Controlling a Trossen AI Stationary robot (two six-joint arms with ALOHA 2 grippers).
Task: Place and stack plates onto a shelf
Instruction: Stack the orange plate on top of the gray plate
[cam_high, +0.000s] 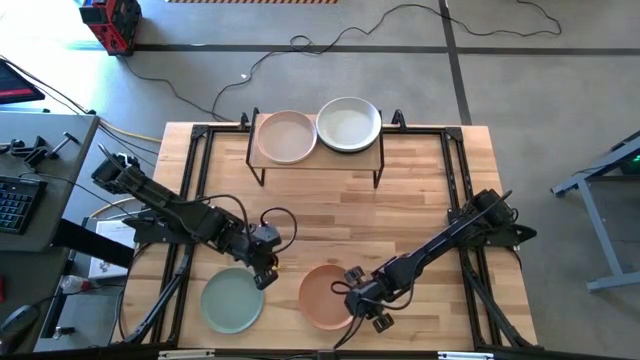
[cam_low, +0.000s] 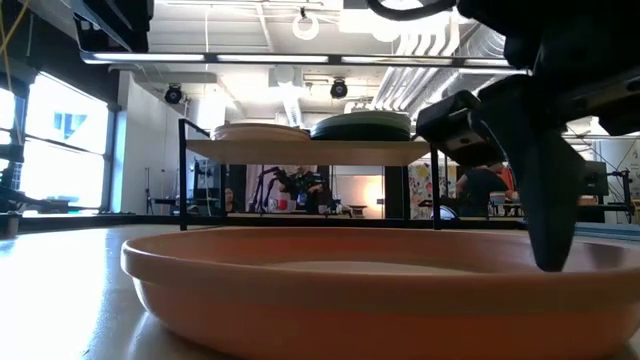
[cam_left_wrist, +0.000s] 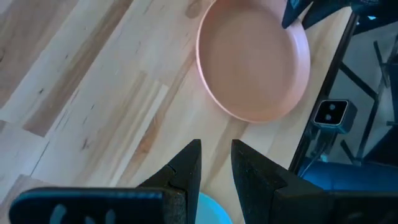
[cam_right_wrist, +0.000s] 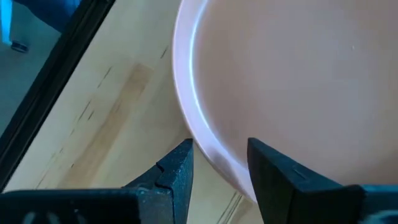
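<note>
A terracotta plate (cam_high: 322, 296) lies on the table near its front edge. My right gripper (cam_right_wrist: 217, 162) is open, tilted down over the plate's right rim (cam_right_wrist: 211, 155), one finger outside it and one over the plate's inside. Left of it lies a pale green plate (cam_high: 230, 302). My left gripper (cam_high: 265, 272) hangs open above that plate's far right rim, with nothing between its fingers (cam_left_wrist: 186, 165). The shelf (cam_high: 318, 158) stands at the far edge and carries a peach plate (cam_high: 286, 137) and a whitish plate (cam_high: 349, 124). My right gripper stands astride the terracotta plate's rim (cam_right_wrist: 205, 146), slanting down from the table's right. I cannot tell whether either finger touches the rim. The plate lies flat on the table.
Black frame rails (cam_high: 455, 170) run along the table's left and right sides. Loose black cable loops (cam_high: 275, 218) lie by the left arm. Bare wood lies between the shelf and the two near plates.
</note>
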